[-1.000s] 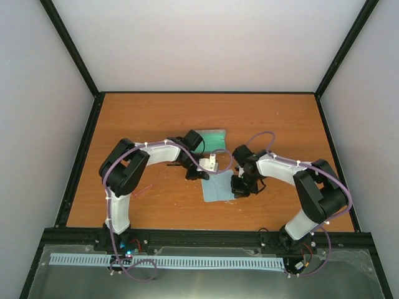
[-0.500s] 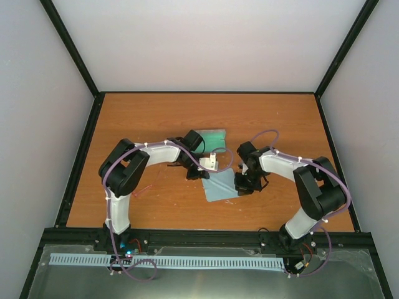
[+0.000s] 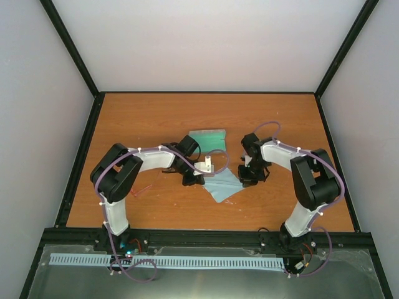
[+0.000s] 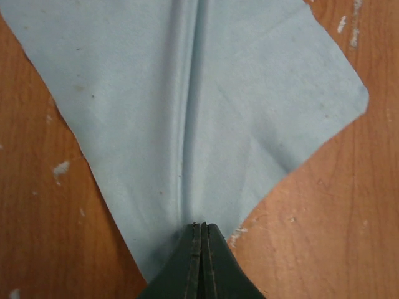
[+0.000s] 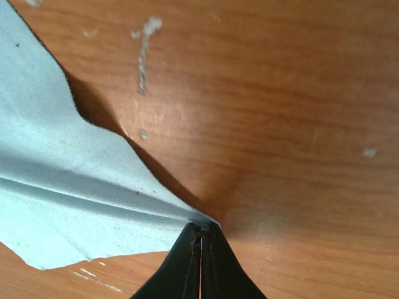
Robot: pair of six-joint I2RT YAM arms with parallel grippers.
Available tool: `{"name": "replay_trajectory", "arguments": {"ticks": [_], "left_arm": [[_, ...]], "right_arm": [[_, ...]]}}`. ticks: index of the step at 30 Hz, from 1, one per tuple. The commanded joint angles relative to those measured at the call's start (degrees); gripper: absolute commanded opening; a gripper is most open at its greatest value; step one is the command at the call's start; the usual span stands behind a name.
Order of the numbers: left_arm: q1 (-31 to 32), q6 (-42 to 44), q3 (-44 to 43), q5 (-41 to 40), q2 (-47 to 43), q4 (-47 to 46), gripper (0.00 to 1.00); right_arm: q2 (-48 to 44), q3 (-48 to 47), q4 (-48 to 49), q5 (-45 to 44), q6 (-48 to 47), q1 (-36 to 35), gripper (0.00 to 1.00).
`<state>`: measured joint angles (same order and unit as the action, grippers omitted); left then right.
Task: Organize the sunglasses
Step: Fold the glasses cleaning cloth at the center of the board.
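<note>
You have both arms on the light blue cloth (image 3: 223, 185), not on the sunglasses (image 3: 141, 188): those lie flat on the tabletop (image 3: 156, 118) toward its left edge, just beside the left arm's elbow link and well apart from either gripper. The left gripper (image 4: 201, 225) has its jaws clenched on one corner of the cloth, and the right gripper (image 5: 201, 228) has its jaws pinched on the opposite corner; each wrist view shows the fabric running straight out of the closed tips. A ridge runs along the cloth between the two grips, and in the right wrist view the edge near the tips stands off the wood and casts a shadow, so you seem to be pulling it taut between the arms, most likely to spread or shift it as part of the tidying. The open glasses case (image 3: 209, 137), green lining up, sits beyond the cloth toward the far edge, near the middle of the tabletop, partly hidden by the left wrist; the lining that shows holds nothing, so packing the sunglasses away looks not yet done.
</note>
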<state>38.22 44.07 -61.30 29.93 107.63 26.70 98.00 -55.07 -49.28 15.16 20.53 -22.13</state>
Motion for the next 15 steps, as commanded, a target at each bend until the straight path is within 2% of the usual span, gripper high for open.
{"name": "replay_trajectory", "arguments": {"ticks": [1, 6, 11, 15], "left_arm": [[1.42, -4.64, 2.28, -1.54, -1.83, 1.06, 0.03], [2.04, -8.03, 2.61, -2.54, -3.43, -0.01, 0.06], [2.04, -10.06, 1.04, -6.08, -9.32, -3.06, 0.15], [1.95, -8.13, -4.29, -4.55, -12.41, -3.77, 0.15]], "right_arm": [[4.50, -2.39, 0.06, -7.08, -6.14, 0.97, 0.04], [6.05, -6.19, -3.40, -8.42, -11.24, 0.95, 0.09], [-3.41, -8.80, -6.60, -4.63, -9.72, 1.38, 0.23], [-9.77, -10.91, -9.87, -4.14, -5.98, 1.68, 0.33]]}}
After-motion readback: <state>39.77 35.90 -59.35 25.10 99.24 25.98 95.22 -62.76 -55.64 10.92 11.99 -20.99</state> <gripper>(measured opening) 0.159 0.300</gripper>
